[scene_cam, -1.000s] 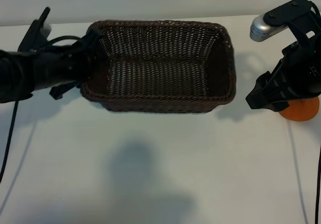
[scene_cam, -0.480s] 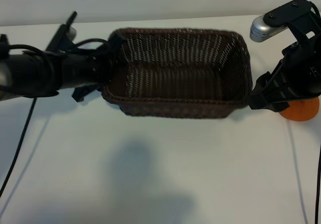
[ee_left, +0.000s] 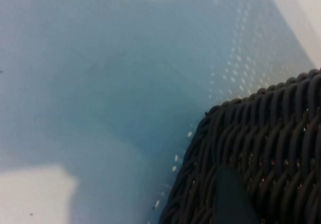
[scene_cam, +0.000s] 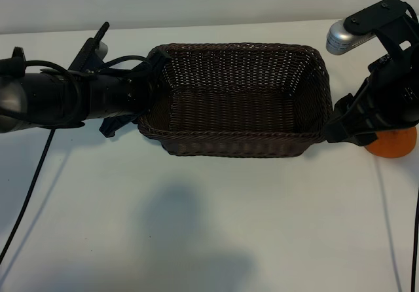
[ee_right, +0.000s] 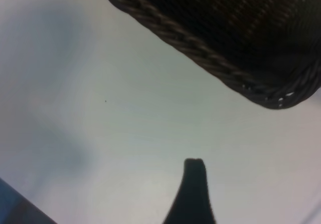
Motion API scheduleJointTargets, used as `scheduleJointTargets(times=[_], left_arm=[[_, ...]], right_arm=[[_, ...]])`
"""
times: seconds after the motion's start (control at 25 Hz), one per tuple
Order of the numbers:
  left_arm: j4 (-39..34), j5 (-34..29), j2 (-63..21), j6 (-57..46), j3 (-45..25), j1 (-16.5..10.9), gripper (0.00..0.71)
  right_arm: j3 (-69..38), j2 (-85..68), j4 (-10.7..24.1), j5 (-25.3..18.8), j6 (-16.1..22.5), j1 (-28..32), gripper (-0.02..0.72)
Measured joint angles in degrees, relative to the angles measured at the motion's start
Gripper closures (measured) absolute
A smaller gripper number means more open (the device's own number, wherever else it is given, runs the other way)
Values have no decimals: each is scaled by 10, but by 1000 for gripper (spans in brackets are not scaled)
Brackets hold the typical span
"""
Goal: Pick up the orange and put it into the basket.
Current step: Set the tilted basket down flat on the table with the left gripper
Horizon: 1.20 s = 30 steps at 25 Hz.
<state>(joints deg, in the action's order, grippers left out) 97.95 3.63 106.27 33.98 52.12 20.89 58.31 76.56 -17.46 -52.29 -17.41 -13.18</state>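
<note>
Exterior view is showing the basket sitting farther toward 3 o'clock than a second ago, its right rim now nearly touching the right gripper. The left gripper seems to be clamping the basket's 9 o'clock rim, jaws part-closed on it. The right jaws are hanging open, empty, just beside the orange lying on the table at 3 o'clock. Carrying distance is shrinking; open table is remaining at 6 o'clock.
</note>
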Motion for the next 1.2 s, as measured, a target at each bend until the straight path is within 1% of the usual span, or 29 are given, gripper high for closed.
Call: scheduleJointTargets(times=[0.32, 0.36, 0.4, 0.56, 0.6, 0.68, 0.8, 1.0, 1.2], left_arm=[[0, 3, 0, -1, 0, 0, 305], [0, 1, 0, 3, 0, 0, 295], [0, -3, 0, 8, 0, 0, 268], [1, -20, -1, 43, 0, 0, 75], [1, -21, -4, 52, 1, 0, 38], [1, -21, -12, 66, 1, 0, 5], [1, -23, -25, 81, 1, 0, 6], [-2, -36, -60, 119, 1, 0, 41], [-2, -46, -86, 132, 1, 0, 51]], right_arm=[[0, 0, 0, 0, 0, 0, 112], [0, 0, 0, 0, 0, 0, 112], [0, 0, 0, 0, 0, 0, 112], [0, 0, 0, 0, 0, 0, 112], [0, 0, 0, 0, 0, 0, 112], [0, 0, 0, 0, 0, 0, 112], [0, 0, 0, 0, 0, 0, 112], [0, 0, 0, 0, 0, 0, 112], [0, 0, 0, -1, 0, 0, 112]])
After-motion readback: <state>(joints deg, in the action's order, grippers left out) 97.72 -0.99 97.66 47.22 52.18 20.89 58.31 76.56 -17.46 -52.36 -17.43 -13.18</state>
